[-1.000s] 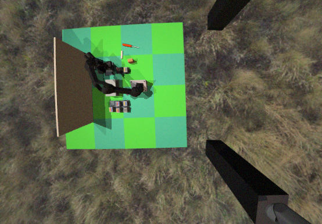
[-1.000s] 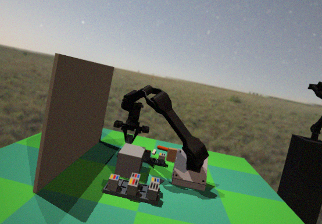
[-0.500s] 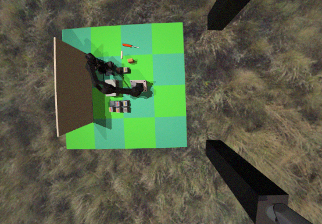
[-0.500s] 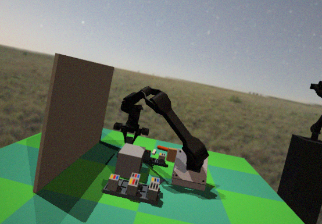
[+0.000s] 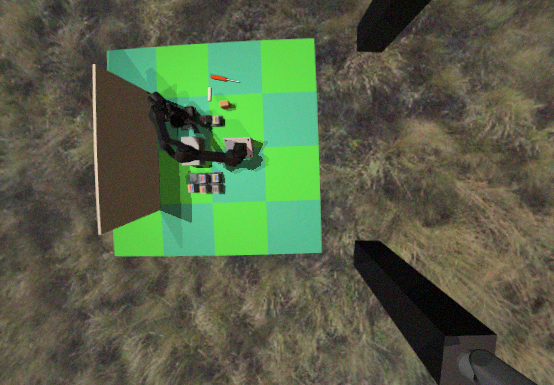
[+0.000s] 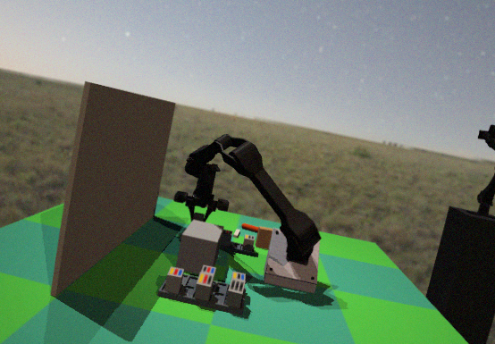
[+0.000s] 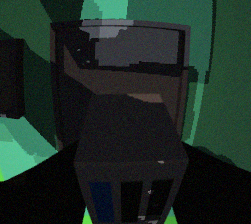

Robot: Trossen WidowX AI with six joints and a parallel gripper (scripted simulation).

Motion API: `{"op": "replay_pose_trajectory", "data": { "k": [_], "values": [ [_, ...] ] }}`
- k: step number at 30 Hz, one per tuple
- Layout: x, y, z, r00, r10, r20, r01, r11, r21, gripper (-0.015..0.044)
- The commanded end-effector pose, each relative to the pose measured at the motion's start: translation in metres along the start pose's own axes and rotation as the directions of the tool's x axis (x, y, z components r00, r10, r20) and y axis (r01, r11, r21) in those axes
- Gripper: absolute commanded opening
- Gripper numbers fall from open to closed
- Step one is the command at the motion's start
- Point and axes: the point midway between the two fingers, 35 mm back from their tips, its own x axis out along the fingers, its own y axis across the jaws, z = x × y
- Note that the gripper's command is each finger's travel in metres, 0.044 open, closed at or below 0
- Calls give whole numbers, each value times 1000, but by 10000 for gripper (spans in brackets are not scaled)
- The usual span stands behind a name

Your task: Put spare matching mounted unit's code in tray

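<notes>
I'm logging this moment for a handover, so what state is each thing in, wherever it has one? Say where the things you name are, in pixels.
Gripper [image 5: 178, 119] [image 6: 199, 218] [image 7: 125, 142]: shut on a striped spare.
Striped spare [image 7: 130, 127]: held off the mat, not released.
Tray [image 7: 186, 55]: open-topped; partly hidden by the spare.
Near rack [image 5: 193, 177] [image 6: 192, 283]: five spares in it, one place empty.
Screwdriver [image 5: 219, 77] [image 6: 250, 227]: lying flat.
Brown board [image 5: 125, 141] [image 6: 121, 162]: standing upright.

arm bent, elbow up | pincer [image 6: 200, 218] [image 7: 125, 142] ptg down, shut on obj
</notes>
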Motion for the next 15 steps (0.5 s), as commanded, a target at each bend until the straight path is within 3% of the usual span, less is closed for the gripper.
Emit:
{"op": "replay_pose_trajectory", "data": {
  "k": [1, 15],
  "values": [
    [3, 0, 1, 1000, -4, 4, 4, 1000, 5, 0],
    [13, 2, 2, 1000, -5, 5, 4, 1000, 5, 0]
  ]
}}
